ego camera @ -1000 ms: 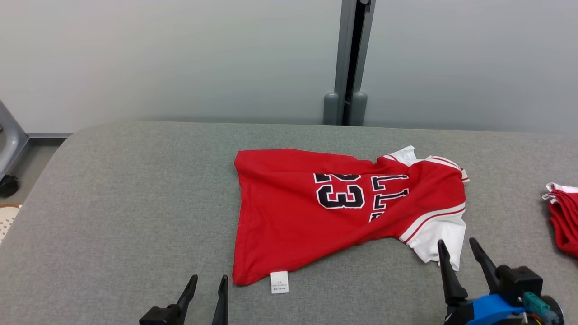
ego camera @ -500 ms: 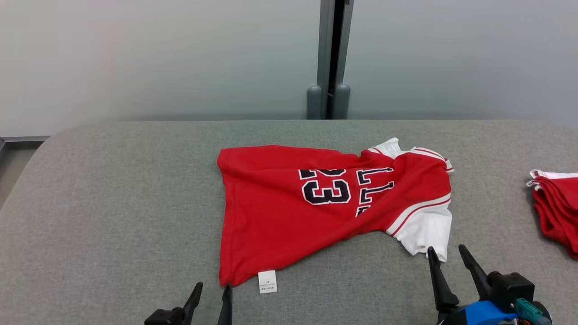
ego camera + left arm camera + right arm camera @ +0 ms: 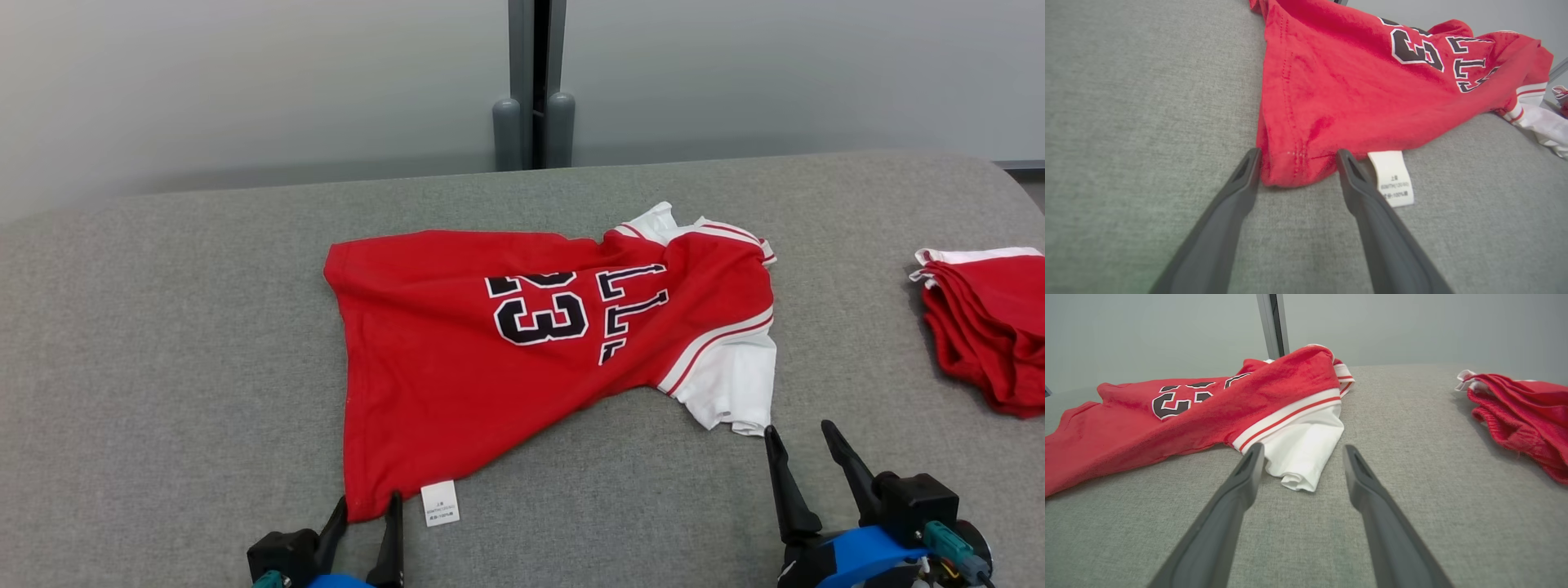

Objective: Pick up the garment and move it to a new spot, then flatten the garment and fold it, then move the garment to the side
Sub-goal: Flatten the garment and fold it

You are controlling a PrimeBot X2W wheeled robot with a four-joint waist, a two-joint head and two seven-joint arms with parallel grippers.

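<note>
red shirt (image 3: 490,351); left gripper (image 3: 369,500), jaws open and empty, straddles its 7 o'clock corner; right gripper (image 3: 798,428), likewise, faces the 4 o'clock sleeve (image 3: 731,384), ready to lift.

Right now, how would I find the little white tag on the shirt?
Look at the big grey table, then the red shirt with 23 spread across its middle. Follow the shirt down to its nearest corner, by the left gripper. The tag is the tiny white rectangle with printed writing there, much smaller than the white sleeve.
</note>
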